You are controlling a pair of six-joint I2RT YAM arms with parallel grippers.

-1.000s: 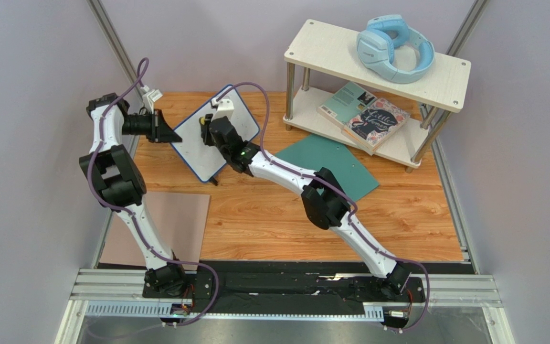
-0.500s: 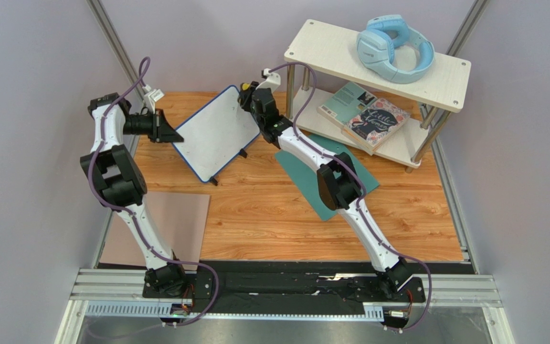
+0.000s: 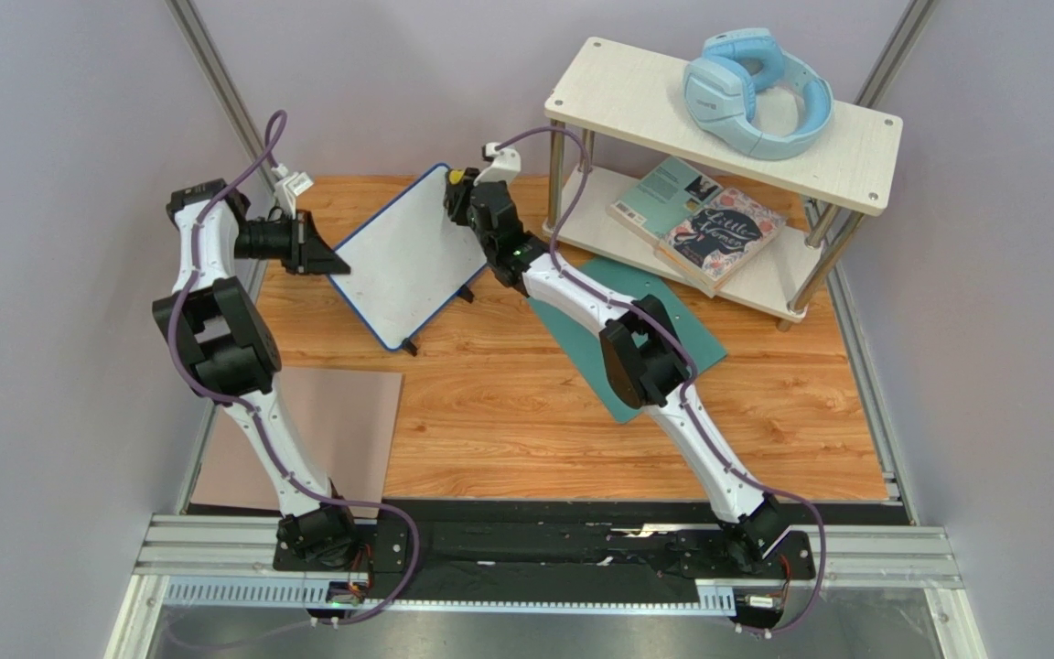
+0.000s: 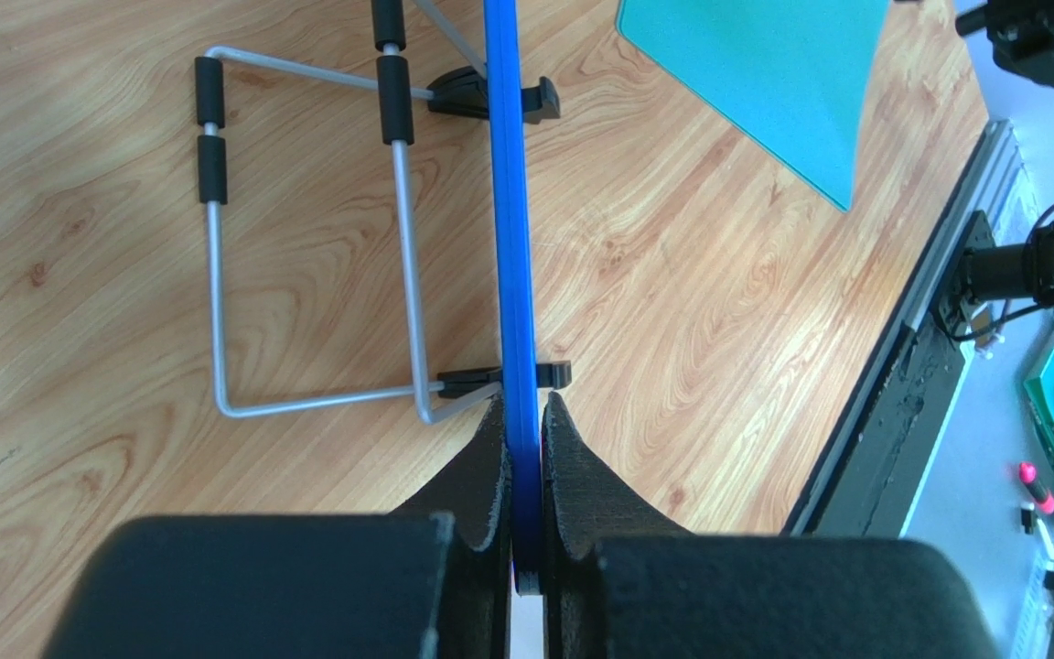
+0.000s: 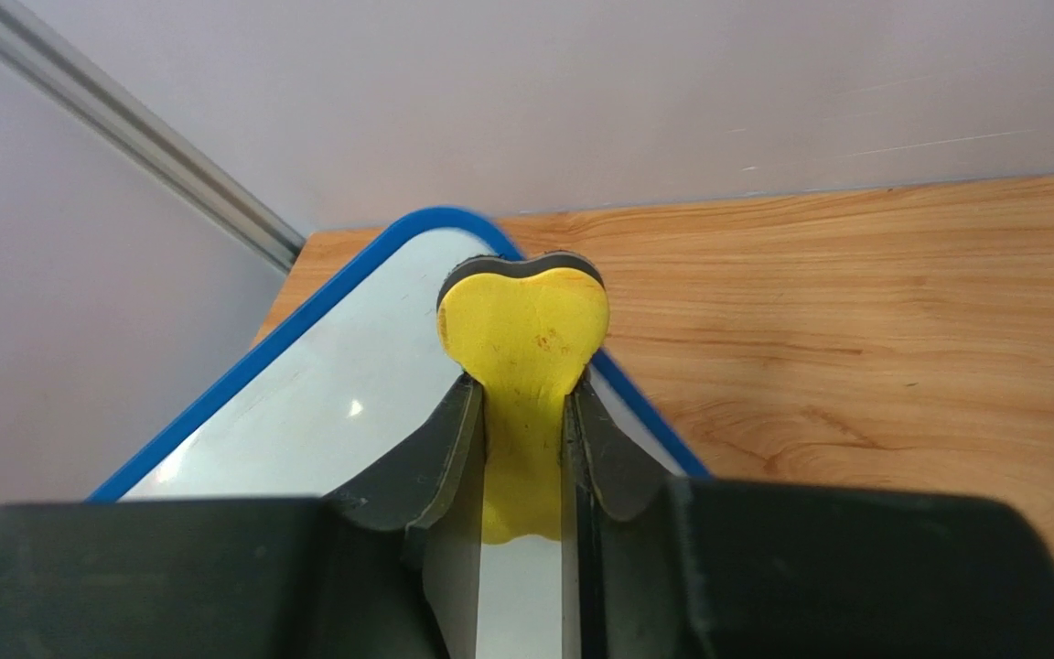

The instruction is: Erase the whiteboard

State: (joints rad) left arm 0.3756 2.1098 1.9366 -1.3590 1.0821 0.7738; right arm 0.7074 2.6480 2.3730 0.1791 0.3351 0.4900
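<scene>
Right pincer (image 3: 460,184) now nearer shelf (image 3: 629,99)

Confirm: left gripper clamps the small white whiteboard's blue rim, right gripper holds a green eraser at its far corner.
Wrong colour: the right wrist view shows the right gripper holding a yellow heart-shaped eraser at the corner of the small white blue-rimmed whiteboard. The left gripper does clamp the rim.

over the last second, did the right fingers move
Yes. The right fingers went from the middle of the whiteboard to its far corner, nearer the shelf post.
</scene>
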